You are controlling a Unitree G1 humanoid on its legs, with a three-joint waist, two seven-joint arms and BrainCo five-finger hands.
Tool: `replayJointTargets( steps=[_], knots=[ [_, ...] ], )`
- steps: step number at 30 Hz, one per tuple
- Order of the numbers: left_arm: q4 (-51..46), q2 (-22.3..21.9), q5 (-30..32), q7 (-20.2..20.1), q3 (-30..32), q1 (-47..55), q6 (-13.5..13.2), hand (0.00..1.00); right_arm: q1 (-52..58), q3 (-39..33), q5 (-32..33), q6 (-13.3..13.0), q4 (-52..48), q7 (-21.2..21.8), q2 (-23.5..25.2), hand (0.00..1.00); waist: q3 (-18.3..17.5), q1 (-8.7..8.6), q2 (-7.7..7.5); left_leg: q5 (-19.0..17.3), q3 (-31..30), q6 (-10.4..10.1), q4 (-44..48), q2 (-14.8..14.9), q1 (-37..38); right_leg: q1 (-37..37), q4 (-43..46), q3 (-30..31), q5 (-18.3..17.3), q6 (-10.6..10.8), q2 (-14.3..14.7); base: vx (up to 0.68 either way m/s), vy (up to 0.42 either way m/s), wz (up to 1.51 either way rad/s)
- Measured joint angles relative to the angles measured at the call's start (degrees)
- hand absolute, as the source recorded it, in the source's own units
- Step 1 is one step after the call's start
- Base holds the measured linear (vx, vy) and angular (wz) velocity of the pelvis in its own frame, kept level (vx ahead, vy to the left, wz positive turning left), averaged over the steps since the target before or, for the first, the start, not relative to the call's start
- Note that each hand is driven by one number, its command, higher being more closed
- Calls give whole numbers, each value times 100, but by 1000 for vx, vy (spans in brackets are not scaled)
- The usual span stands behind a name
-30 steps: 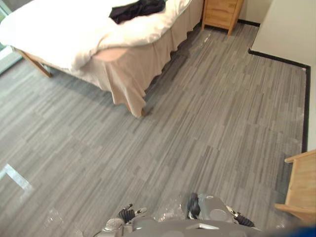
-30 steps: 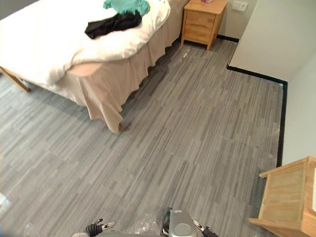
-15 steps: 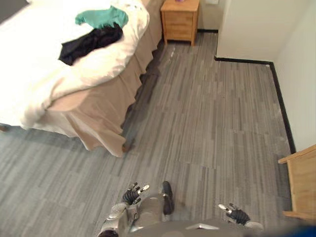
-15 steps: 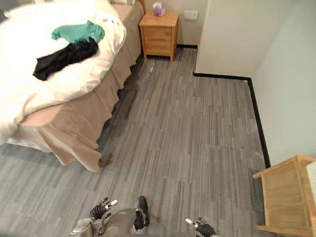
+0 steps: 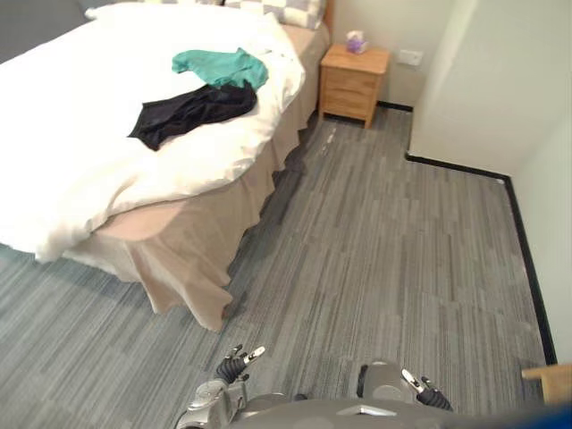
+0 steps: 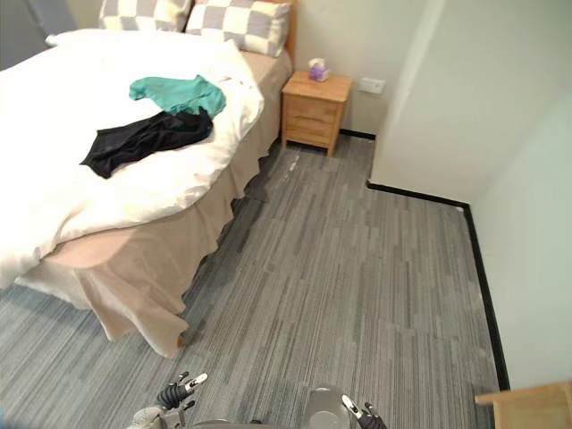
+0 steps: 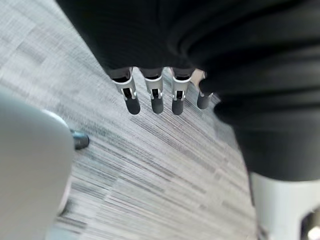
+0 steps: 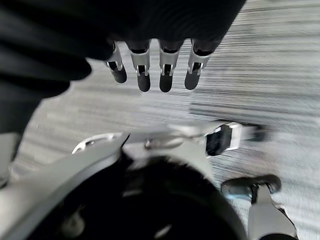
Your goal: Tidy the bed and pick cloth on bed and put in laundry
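A bed (image 5: 54, 170) with a rumpled white duvet and a beige skirt stands at the left. On the duvet lie a black garment (image 5: 190, 112) and, just behind and touching it, a teal garment (image 5: 221, 66). Both of my hands hang low at the bottom of the eye views, far from the bed. My left hand (image 5: 235, 364) has relaxed, straight fingers (image 7: 152, 95) and holds nothing. My right hand (image 5: 420, 390) also hangs empty over the floor, its fingers (image 8: 165, 70) straight.
A wooden nightstand (image 5: 354, 80) with a small purple thing on top stands by the bed's head, against the far wall. Checked pillows (image 6: 241, 22) lie at the headboard. A white wall corner (image 5: 465, 98) juts in at the right. Another wooden piece (image 6: 527, 407) shows at the bottom right.
The camera has swung, so more of the bed, the pillows and the nightstand show. Both garments lie unmoved on the duvet. Both hands still hang empty.
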Motion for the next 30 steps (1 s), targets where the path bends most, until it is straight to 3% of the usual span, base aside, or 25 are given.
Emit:
replayJointTargets(
  steps=[2, 4, 5, 7, 9, 10, 11, 12, 14, 16, 18, 20, 21, 22, 23, 25, 30],
  knots=[
    [0, -41, 10, -19, 261, 87, 21, 0, 37, 14, 1, 0, -2, -5, 64, 0, 14, 29, -46, -340, -507, -129, 185, 170, 68, -24, -1521, 367, 774, 26, 215, 494, -367, 119],
    [-16, -88, 25, -20, 505, 142, 14, 0, 77, 20, 0, -26, -9, -10, 98, 0, -16, 46, -106, -793, -822, -197, 477, 177, 154, -72, -1685, 588, 1006, -6, 154, 515, -456, 98],
    [-13, -156, 50, -12, 569, 217, 13, 0, 82, 16, -1, -42, -11, -5, -1, 0, -66, 11, -20, -1049, -1000, -293, 578, 379, 279, -63, -1257, 436, 1335, -180, 208, 523, -437, 90],
    [-25, -430, 73, -20, 672, 295, -2, 0, -11, 20, -6, -45, -7, -18, -193, 0, -167, 18, 358, -980, -870, -513, 707, 676, 340, -101, -720, 141, 776, -466, 370, 498, -342, 59],
    [-69, -467, 99, 25, 718, 308, -100, 0, -42, 42, -40, -6, -4, -37, -220, 0, -168, 33, 355, -683, -690, -737, 1483, 740, 39, 137, -648, -121, 519, -618, 347, 508, -356, 67],
    [-112, -459, 96, 46, 843, 322, -210, 0, -47, 89, -74, 49, -16, -62, -223, 0, -154, 43, 337, -383, -487, -878, 2590, 796, -455, 437, -816, -322, 367, -678, 331, 474, -340, 68],
    [-132, -467, 99, 78, 891, 333, -251, 0, -49, 131, -76, 61, -17, -74, -229, 0, -132, 52, 303, -335, -417, -909, 2940, 868, -621, 542, -887, -385, 343, -706, 325, 446, -305, 87],
    [-305, -481, 101, 282, 1001, 400, -483, 0, -67, 343, -77, 135, -52, -121, -280, 0, -64, 72, 297, -263, 137, -964, 4355, 1201, -1265, 1141, -1231, -726, 274, -770, 375, 438, -295, 83],
    [-515, -462, 96, 518, 1046, 434, -645, 0, -92, 560, 9, 338, -32, -131, -322, 0, 16, 157, 178, -366, 954, -887, 4984, 1527, -1739, 2055, -1771, -1194, 264, -788, 382, 426, -307, 94],
    [-587, -489, 94, 516, 1083, 420, -629, 0, -232, 614, 8, 455, -17, -123, -363, 0, 20, 281, 178, -397, 1580, -872, 4523, 1555, -1952, 2495, -2150, -1462, 269, -778, 373, 316, -197, 52],
    [-621, -493, 101, 492, 1107, 368, -595, 0, -332, 633, 7, 540, -7, -113, -391, 0, 24, 268, 177, -361, 2052, -834, 3743, 1452, -2035, 2736, -2354, -1672, 262, -721, 360, 284, -73, 49],
    [-623, -516, 114, 481, 1103, 375, -518, 0, -377, 629, -8, 619, -1, -82, -420, 0, 1, 253, 219, 521, 2613, -490, 2044, 1163, -2025, 2963, -2354, -1945, 108, -462, 377, 324, 7, 65],
    [-617, -537, 117, 480, 1104, 399, -491, 0, -385, 622, -13, 623, 3, -71, -442, 0, -9, 261, 262, 731, 2672, -264, 1713, 1090, -2015, 2981, -2340, -1960, 75, -408, 425, 266, 61, 73],
    [-594, -466, 114, 475, 1118, 380, -473, 0, -413, 596, -15, 652, 67, -61, -392, 0, -54, 268, 206, 666, 2695, -138, 1228, 910, -1770, 3016, -2305, -2031, 17, -323, 364, 302, 76, 75],
    [-562, -381, 114, 470, 1117, 348, -467, 0, -525, 598, -44, 659, 127, -37, -335, 0, -42, 262, 45, 805, 2693, -107, 742, 687, -1619, 2974, -2257, -2088, 2, -297, 262, 308, 79, 63],
    [-453, -301, 119, 470, 1120, 332, -439, 0, -691, 596, -65, 637, 140, -4, -242, 0, -5, 344, -94, 936, 2715, -106, 403, 502, -1535, 2953, -2208, -2130, 8, -285, 156, 217, 45, 28],
    [-439, -295, 353, 366, 1088, 329, -240, 0, -725, 576, -50, 591, 135, -38, -143, 0, -76, 370, -114, 1030, 2609, -92, -49, 191, -1187, 3253, -2199, -2299, 134, -69, 34, 106, 1, 30]
  ],
)
